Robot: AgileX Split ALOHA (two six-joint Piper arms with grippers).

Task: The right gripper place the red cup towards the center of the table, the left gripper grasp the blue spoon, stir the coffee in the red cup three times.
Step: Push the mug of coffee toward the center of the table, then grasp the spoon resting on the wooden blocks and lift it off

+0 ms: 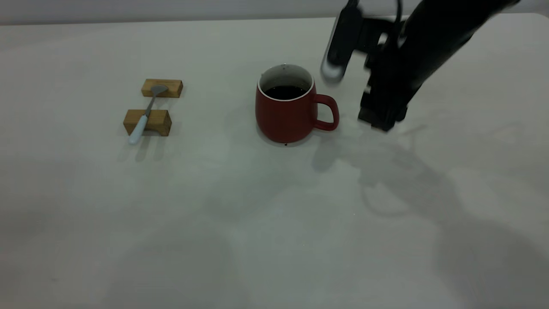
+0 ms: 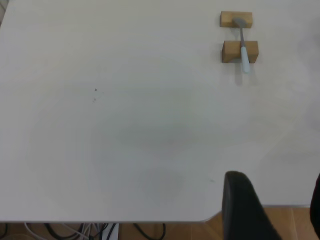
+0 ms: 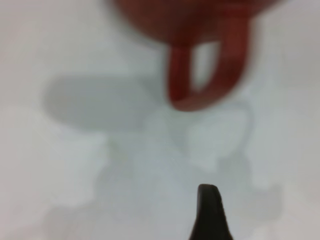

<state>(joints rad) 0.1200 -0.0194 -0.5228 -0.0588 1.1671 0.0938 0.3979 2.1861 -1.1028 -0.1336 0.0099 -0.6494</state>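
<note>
At the left side of the table (image 1: pixel 128 214) I see 2 tan wooden blocks (image 1: pixel 162 88), one behind the other, a little apart. The blue spoon (image 1: pixel 144 116) lies across both of them: its grey bowl rests on the far block, and its pale blue handle passes over the near block and sticks out beyond it. So the long axis of the spoon runs from far to near, a little slanted, with the handle end pointing toward the near-left. Nothing stands around the spoon or covers it.

My left gripper (image 2: pixel 245 210) is outside the exterior view. In the left wrist view 2 dark fingers show, above the table edge and well apart from the spoon, and they stand part open.

Near the middle of the table stands 1 red cup (image 1: pixel 284 112), upright, with dark coffee (image 1: pixel 285 91) inside. Its loop handle points to the right.

My right gripper (image 1: pixel 349 92) is just beside that handle, raised a little, not touching the cup. Its fingers are spread apart and hold nothing.
</note>
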